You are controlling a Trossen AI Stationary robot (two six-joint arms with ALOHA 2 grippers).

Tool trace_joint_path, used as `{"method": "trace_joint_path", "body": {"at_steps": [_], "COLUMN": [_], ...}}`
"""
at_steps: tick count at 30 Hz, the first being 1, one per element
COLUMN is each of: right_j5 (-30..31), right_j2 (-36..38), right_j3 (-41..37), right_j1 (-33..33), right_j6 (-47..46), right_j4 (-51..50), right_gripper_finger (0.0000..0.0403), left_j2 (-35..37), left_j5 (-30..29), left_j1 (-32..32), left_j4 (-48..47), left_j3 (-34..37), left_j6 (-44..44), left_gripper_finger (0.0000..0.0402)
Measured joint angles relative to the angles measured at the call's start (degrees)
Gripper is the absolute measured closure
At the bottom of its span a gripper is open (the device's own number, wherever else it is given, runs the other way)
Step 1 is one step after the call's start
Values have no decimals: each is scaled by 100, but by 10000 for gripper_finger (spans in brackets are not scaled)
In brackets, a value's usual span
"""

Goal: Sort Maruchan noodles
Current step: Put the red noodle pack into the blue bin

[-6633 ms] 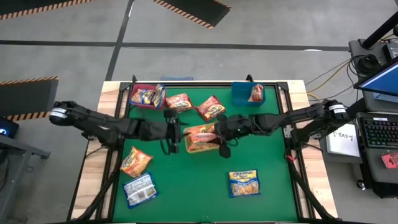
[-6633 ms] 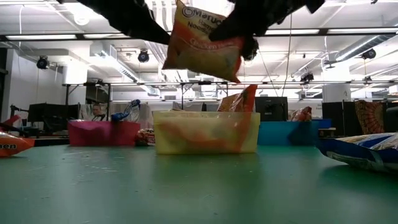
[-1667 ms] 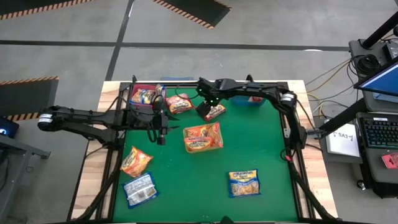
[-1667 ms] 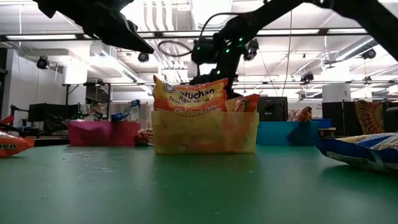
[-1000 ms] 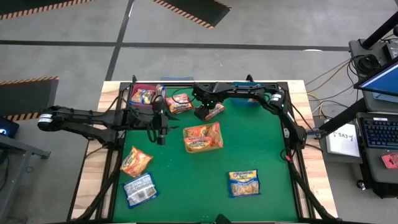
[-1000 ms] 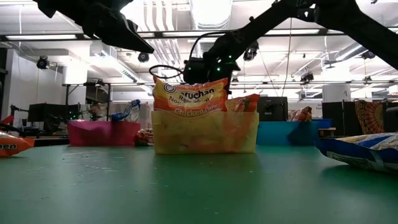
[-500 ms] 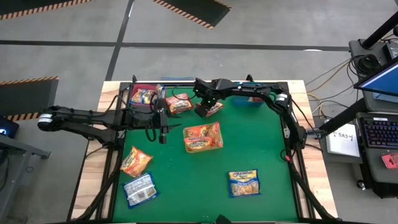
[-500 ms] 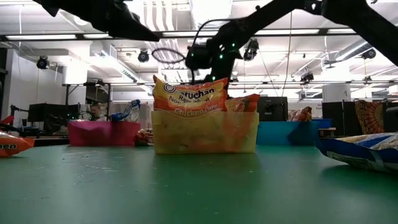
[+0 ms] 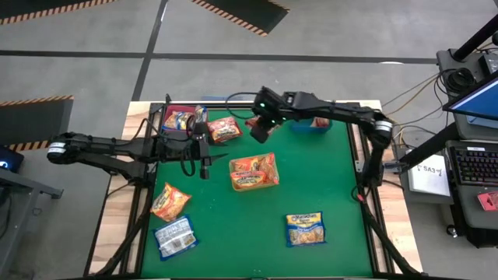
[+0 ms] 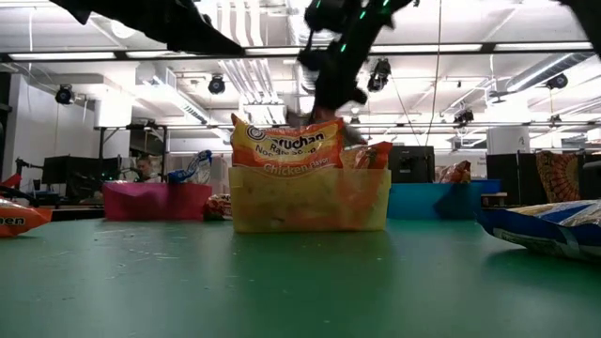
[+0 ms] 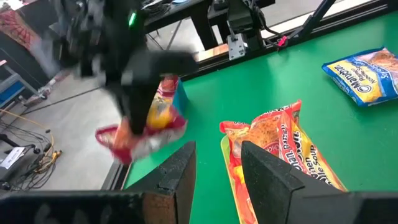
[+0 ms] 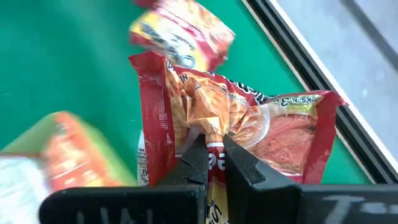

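Observation:
A red Maruchan noodle packet [image 12: 261,124] hangs in the air over the table's far middle, with my right gripper [image 12: 214,144] shut on it; from the left wrist it shows as a blurred red packet [image 11: 149,127]. A second red packet [image 9: 224,128] lies flat on the green mat. My left gripper [image 11: 217,168] stands open and holds nothing; it is left of the yellow bin [image 9: 253,173], which has orange packets in it. An orange packet [image 9: 170,201], a blue-and-silver one [image 9: 176,236] and a blue one [image 9: 305,229] lie on the near half. My right gripper pinches a crumpled fold of wrapper near the middle of the red packet [image 12: 208,132] between its two fingers. The fingers slant down from above. The packet hangs below them, tilted and clear of the mat.
A red bin [image 9: 180,119] with packets stands at the far left and a blue bin [image 9: 311,118] with one packet at the far right. The black table frame [image 9: 354,148] runs along the mat's edges. Bare green mat [image 9: 311,171] lies right of the yellow bin.
My right gripper has risen from the mat with the red packet. The packet lay flat beside the other red one a second ago and now hangs clear of the table.

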State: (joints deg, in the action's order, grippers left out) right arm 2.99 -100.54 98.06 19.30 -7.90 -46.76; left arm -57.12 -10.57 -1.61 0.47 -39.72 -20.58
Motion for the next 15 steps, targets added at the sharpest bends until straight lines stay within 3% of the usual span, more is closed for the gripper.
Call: {"method": "trace_joint_path", "body": {"at_steps": [7,15], "right_j5": [100,1661], "right_j2": [1466,2637], "right_j3": [-1769,-3982], "right_j1": [-724,-1427], "right_j6": [68,416], "right_j4": [2056,4833], "right_gripper_finger": [390,390], "left_j2": [0,0], "left_j5": [103,84], "left_j1": [1,1], "left_j4": [139,598], "left_j3": [0,2], "left_j6": [35,384], "left_gripper_finger": [290,290]}}
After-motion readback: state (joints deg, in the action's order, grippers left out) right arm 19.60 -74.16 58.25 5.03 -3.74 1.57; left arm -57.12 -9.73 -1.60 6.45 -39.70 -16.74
